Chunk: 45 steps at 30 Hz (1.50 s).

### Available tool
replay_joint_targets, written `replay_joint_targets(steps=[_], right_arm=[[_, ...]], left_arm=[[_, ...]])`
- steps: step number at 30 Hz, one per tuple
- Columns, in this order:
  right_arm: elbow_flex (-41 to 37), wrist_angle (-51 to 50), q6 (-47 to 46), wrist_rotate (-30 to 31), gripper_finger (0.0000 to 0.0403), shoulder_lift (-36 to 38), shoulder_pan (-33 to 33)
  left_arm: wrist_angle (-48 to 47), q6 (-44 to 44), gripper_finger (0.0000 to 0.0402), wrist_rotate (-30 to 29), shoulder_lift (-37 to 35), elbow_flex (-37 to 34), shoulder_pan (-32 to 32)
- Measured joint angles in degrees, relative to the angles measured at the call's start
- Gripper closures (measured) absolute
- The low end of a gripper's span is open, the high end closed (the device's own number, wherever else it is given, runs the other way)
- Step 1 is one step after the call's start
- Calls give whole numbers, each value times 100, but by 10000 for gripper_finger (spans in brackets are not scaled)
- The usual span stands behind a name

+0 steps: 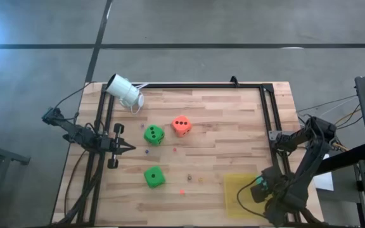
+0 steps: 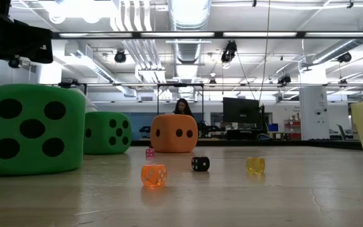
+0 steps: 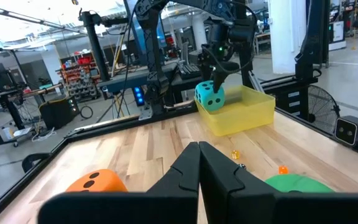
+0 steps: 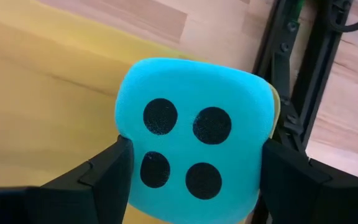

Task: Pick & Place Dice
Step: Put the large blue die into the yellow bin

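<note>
Teal die [image 4: 194,140] pinched in right gripper [image 4: 191,171], jaws on opposite side faces, four-pip face showing, hanging just over yellow bin [image 3: 244,112] at counter's front-right corner. Looks like soft foam, light, squishy, so flat sides are probably best hold. Two green dice [image 1: 154,134] [image 1: 154,177] and orange-red die [image 1: 181,126] sit mid-counter. Left gripper [image 1: 128,148] parked at left edge, jaws closed, empty.

Two green dice [image 1: 154,134] and an orange-red die [image 1: 181,126] sit mid-table, a yellow tray [image 1: 234,190] near the right arm
</note>
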<state>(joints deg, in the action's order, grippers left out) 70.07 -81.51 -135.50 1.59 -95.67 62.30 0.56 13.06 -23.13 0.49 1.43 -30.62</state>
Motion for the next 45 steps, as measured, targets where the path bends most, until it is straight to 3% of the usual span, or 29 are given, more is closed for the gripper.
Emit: replay_joint_targets(steps=[45], right_arm=[[126,24,-43,-160,117,-41,-7]], left_arm=[[-35,2,396,1,0,4,-3]])
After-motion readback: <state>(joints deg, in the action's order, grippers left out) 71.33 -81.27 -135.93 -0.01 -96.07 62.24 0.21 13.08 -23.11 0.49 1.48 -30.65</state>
